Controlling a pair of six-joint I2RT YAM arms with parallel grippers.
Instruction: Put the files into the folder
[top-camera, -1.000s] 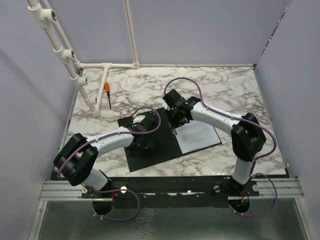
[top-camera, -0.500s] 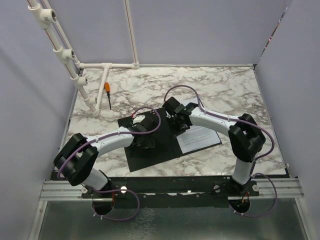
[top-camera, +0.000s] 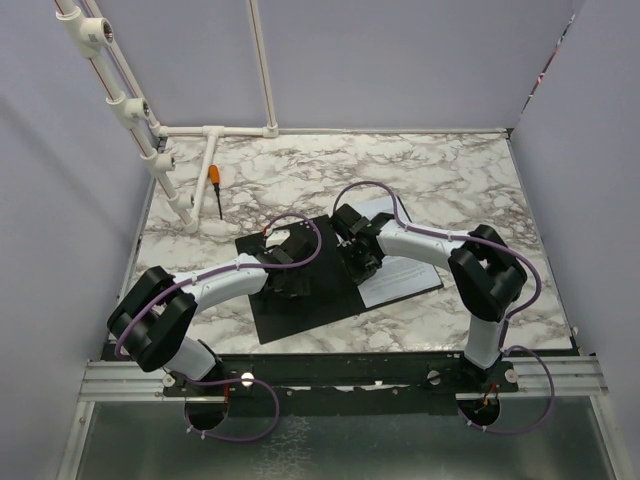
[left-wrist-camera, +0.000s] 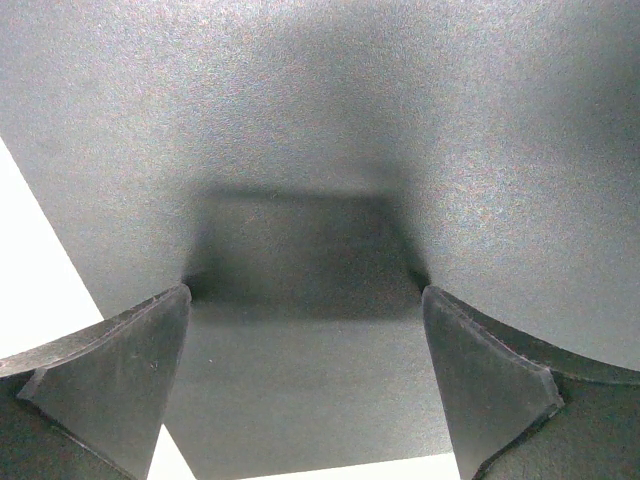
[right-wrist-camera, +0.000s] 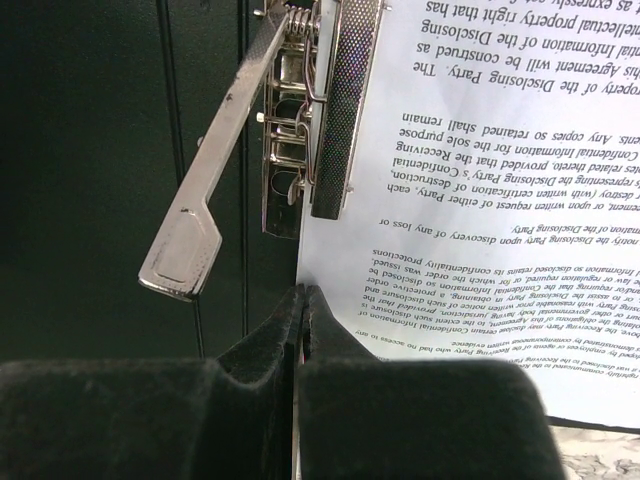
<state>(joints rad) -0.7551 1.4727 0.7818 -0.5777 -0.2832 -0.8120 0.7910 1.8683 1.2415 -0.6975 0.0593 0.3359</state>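
Now, from above: the folder (top-camera: 300, 305) lies open on the marble surface (top-camera: 450, 180), black inside up, with the files (top-camera: 405, 275) just right of its spine. The left claw (top-camera: 290, 282) sits over the folder's left panel, the right claw (top-camera: 362, 266) at the spine. Left wrist: fingers (left-wrist-camera: 100, 370) spread wide, close over the folder's black inside. Right wrist: claw pinched tight on the files' edge, just beside the folder's metal clip (right-wrist-camera: 288, 150), whose lever (right-wrist-camera: 185, 255) stands raised.

the left arm (top-camera: 222, 283) and right arm (top-camera: 425, 243) are white with bulky black joints. mauve cables (top-camera: 297, 216) loop back behind the left pincer (top-camera: 292, 288) and right pincer (top-camera: 362, 268).
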